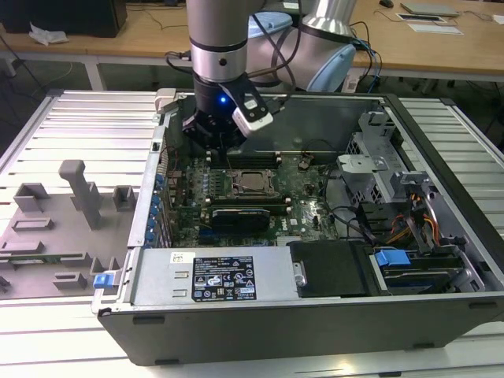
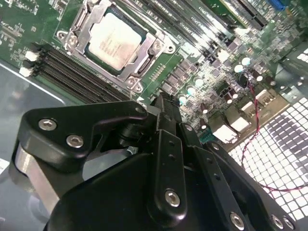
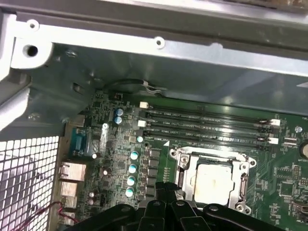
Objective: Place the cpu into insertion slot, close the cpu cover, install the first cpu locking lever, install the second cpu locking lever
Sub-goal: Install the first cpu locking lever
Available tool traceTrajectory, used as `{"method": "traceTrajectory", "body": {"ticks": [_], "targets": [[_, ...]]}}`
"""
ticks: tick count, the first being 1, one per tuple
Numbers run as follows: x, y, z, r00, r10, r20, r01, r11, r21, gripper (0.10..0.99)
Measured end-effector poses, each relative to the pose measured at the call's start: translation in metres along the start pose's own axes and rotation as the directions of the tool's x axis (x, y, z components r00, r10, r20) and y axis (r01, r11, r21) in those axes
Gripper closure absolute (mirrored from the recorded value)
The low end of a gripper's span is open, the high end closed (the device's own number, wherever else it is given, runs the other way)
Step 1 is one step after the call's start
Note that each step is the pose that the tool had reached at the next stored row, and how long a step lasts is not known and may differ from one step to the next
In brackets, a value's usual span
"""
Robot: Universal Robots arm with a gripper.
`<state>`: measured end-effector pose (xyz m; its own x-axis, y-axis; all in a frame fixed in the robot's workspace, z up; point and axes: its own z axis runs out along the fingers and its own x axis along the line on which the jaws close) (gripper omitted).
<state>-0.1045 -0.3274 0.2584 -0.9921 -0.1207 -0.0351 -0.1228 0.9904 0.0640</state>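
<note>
One arm in the exterior view hangs its end effector (image 1: 216,144) inside the grey case (image 1: 315,331), just beside the insertion slot (image 1: 253,183). In the second wrist view the cpu (image 2: 113,41) lies in the slot, framed by the cpu cover (image 2: 143,60). The fingers (image 2: 166,125) are pressed together, empty. In the first wrist view the cpu (image 3: 214,182) sits near the memory slots (image 3: 207,127).

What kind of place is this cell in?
Probably a robotics lab: an open grey metal computer case sits on a slatted aluminium bench, with long wooden desks behind.
</note>
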Motion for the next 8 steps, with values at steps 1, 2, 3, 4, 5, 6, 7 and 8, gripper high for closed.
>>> {"method": "traceTrajectory", "body": {"ticks": [1,2,3,4,5,6,7,8], "targets": [[0.0011,0.0002,0.0,1.0,0.0,0.0054,0.0,1.0,-0.005,0.98],[0.0025,0.0003,-0.0001,0.9999,0.0,0.0113,0.0,1.0,-0.01,0.98],[0.0051,0.0007,0.0001,0.9999,0.0,0.0171,0.001,0.9999,-0.014,0.98],[0.0051,0.0007,0.0001,0.9999,-0.001,0.0172,0.001,0.9999,-0.014,0.98],[0.0051,0.0007,0.0001,0.9999,-0.001,0.0171,0.001,0.9999,-0.014,0.98],[0.0052,0.0007,0.0,0.9999,-0.001,0.0171,0.001,0.9999,-0.014,0.98],[0.0054,0.0006,0.0,0.9998,0.0,0.0187,0.001,0.9999,-0.016,0.98],[0.0061,0.0008,0.0003,0.9998,0.0,0.0213,0.001,0.9998,-0.021,0.98]]}}
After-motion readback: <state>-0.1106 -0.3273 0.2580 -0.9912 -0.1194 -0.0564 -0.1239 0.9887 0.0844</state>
